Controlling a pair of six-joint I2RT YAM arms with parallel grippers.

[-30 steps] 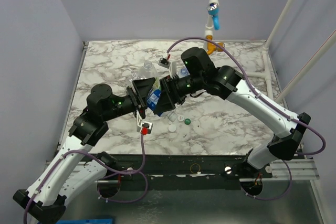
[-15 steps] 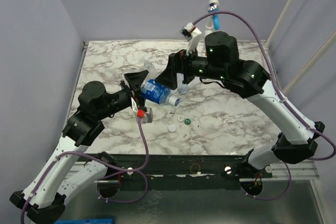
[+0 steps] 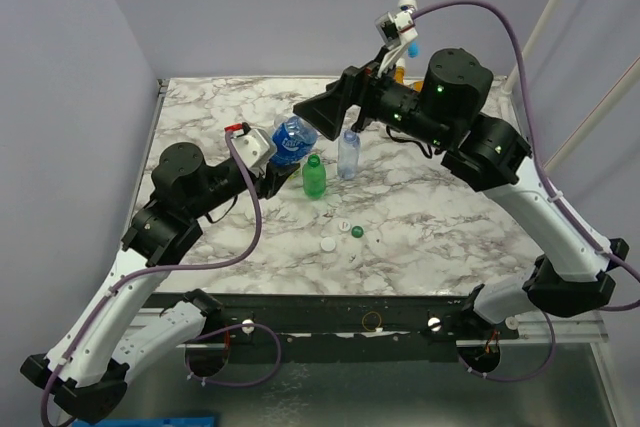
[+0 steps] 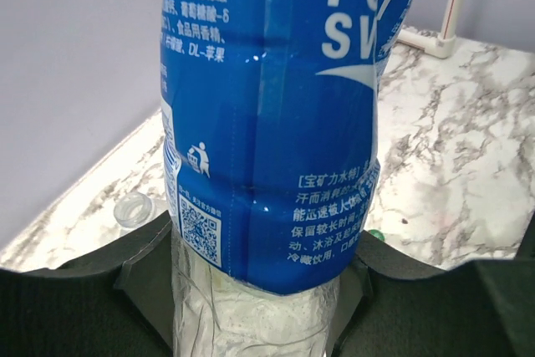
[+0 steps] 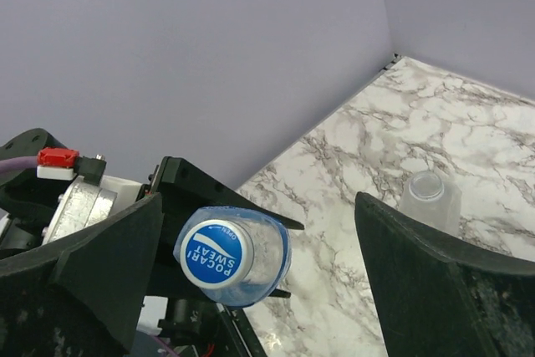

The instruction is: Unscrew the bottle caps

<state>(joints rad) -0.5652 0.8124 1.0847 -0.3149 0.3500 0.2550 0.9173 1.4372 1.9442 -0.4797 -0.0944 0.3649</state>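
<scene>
The left gripper (image 3: 283, 162) has swung its clamped bottle (image 3: 293, 137) up. The right gripper (image 3: 315, 109), wide open and empty, now faces the cap (image 5: 216, 254), so unscrewing looks next.

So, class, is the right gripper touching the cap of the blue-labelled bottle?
Apart. The right wrist view shows the cap between the open fingers of the right gripper, background visible on both sides.

The left gripper (image 3: 284, 165) holds the raised bottle (image 3: 291, 136) by its base above the table (image 3: 200, 107), its cap (image 5: 216, 254) facing the spread right gripper (image 3: 328, 112) just behind. To its right stand a nearer bottle (image 3: 314, 176) and a farther bottle (image 3: 348, 154). Three loose caps (image 3: 344, 226) lie in front of them.
</scene>
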